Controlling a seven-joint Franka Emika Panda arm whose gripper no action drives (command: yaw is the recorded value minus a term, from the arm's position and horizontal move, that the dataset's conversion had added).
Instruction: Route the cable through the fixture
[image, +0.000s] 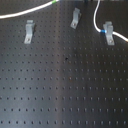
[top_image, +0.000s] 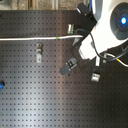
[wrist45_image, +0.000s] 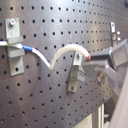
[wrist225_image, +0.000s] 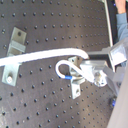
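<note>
We're pinching the cable (wrist225_image: 45, 54) right now, with the gripper (wrist225_image: 84, 66) pressed together on its white cord just beside the middle clip (wrist225_image: 75, 82), as the second wrist view is showing. In the first wrist view the cord is running from a left-hand clip (wrist45_image: 14, 45), arching into the gripper, and looping back to a blue band (wrist45_image: 27, 48) at another clip (wrist45_image: 75, 75). On the black perforated tabletop (image: 65, 95), three clips are sitting in a row in the first exterior view. The arm (top_image: 107, 27) is blocking part of the cable in the second exterior view, so we're struggling to make out the fingertips there.
</note>
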